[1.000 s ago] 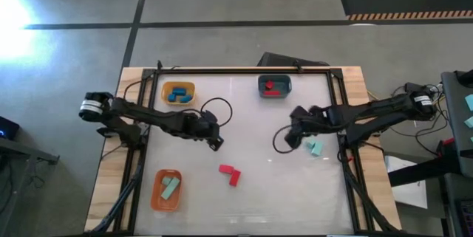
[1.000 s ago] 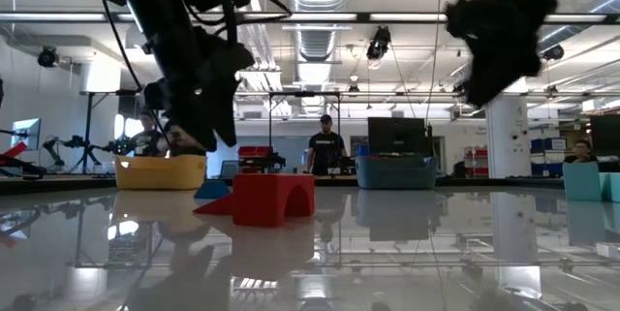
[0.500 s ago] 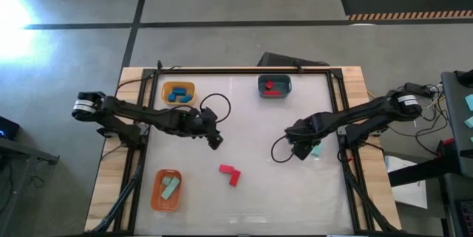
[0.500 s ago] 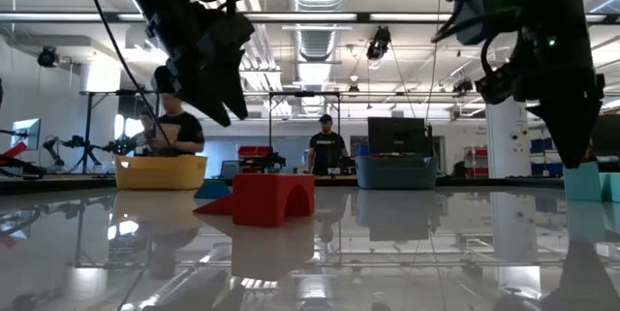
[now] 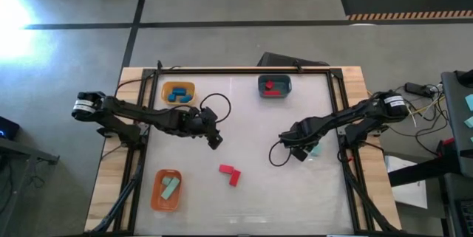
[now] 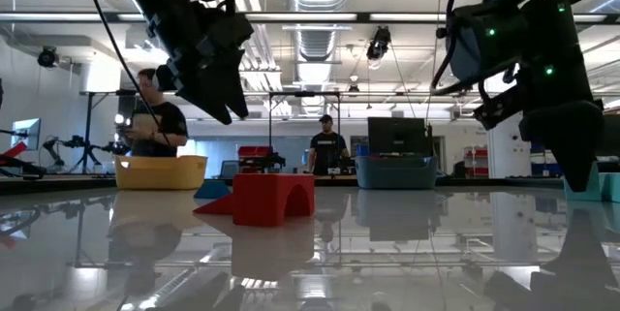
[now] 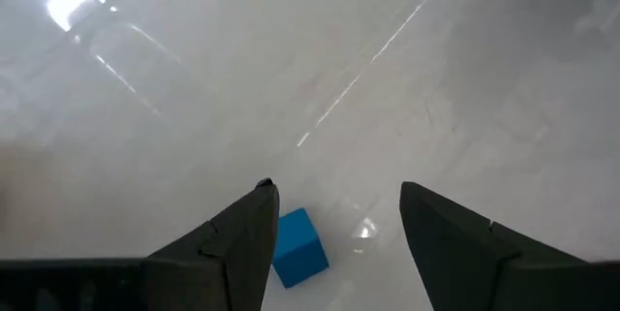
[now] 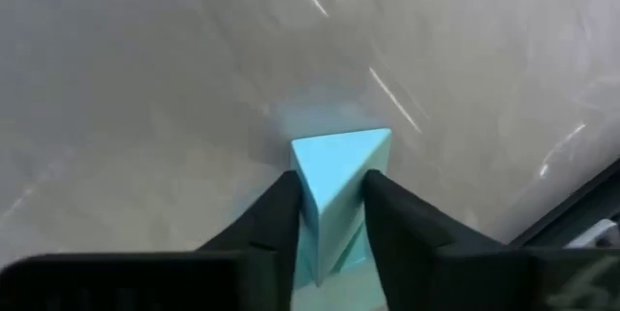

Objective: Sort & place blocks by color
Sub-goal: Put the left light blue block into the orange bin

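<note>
My right gripper [image 8: 329,187] is low over the table's right side [image 5: 299,152], shut on a pale mint wedge-shaped block [image 8: 341,161]. A second mint block [image 6: 610,187] stands beside it in the low view. My left gripper [image 7: 337,195] hangs open above the table's middle-left [image 5: 214,139]. A blue cube [image 7: 295,246] rests on the table below it, close to one finger and untouched. Two red blocks [image 5: 230,173] lie together near the table's middle, toward the near edge. My right gripper pinches the mint wedge between its two fingers, one finger [image 8: 279,216] on each slanted side [image 8: 325,200]. The fingers come from above, slanting down. The wedge's broad end sticks out past the fingertips, and the block sits on the table.
A yellow tray [image 5: 177,93] with blue blocks stands far left. A dark teal-grey tray [image 5: 274,86] with a red block is at the far middle. An orange tray [image 5: 166,190] with mint blocks is near left. A person [image 6: 155,122] stands beyond the table.
My right gripper has moved toward the near edge and come down from high above the table onto the mint blocks at the right. My left gripper has risen a little over the blue cube. The blocks lie where they were.
</note>
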`<state>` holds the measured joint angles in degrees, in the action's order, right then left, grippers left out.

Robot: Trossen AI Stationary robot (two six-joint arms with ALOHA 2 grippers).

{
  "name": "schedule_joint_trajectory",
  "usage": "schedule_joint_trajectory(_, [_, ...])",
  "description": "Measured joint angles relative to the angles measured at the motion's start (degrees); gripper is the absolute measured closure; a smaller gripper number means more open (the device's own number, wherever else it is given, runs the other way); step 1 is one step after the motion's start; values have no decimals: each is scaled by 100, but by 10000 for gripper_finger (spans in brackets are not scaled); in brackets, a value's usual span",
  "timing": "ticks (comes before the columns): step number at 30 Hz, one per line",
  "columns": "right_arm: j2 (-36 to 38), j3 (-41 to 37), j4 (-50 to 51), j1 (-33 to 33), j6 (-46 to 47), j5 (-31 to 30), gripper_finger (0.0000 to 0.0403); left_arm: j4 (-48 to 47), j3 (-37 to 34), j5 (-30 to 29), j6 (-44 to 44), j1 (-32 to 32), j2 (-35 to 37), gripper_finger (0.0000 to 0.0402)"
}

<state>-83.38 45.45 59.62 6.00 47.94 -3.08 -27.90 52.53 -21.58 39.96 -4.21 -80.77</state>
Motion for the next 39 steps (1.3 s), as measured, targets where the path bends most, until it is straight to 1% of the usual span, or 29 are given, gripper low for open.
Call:
schedule_joint_trajectory(2, [4,8,37,6,-4,-46,348,18,0,0,-59,0,-2,201])
schedule_joint_trajectory(7, [244,56,66,33,2,-188,372,181,-10,-21,-232,-21,-2,201])
schedule_joint_trajectory(9, [428,119,-29,67,-18,-304,384,503,-62,-42,-399,-81,-2,201])
schedule_joint_trajectory(13, [899,198,-377,130,-95,-447,391,1416,-235,-41,-782,-272,0,201])
schedule_joint_trajectory(19, [1525,123,-1384,164,-410,-606,396,2332,-317,-40,-1449,-607,2,201])
schedule_joint_trajectory(22, [1721,-8,-2356,164,-775,-723,396,2631,-321,-39,-1697,-772,2,201])
schedule_joint_trajectory(26, [1826,-240,-3951,162,-1566,-731,396,2974,-323,-38,-2056,-943,2,201])
schedule_joint_trajectory(28, [1836,-387,-4816,163,-2032,-631,396,3131,-323,-36,-2243,-1031,2,201])
schedule_joint_trajectory(31, [1793,-704,-6313,162,-2657,-234,396,3431,-330,-33,-2489,-1157,2,201])
schedule_joint_trajectory(34, [1670,-1034,-7711,160,-3080,337,396,3811,-330,1,-2663,-1236,-17,201])
schedule_joint_trajectory(37, [1488,-1214,-8565,151,-3150,626,396,3985,-339,11,-2858,-1278,-28,201])
schedule_joint_trajectory(39, [1371,-1274,-8892,148,-3192,641,395,4053,-339,15,-3028,-1281,-37,196])
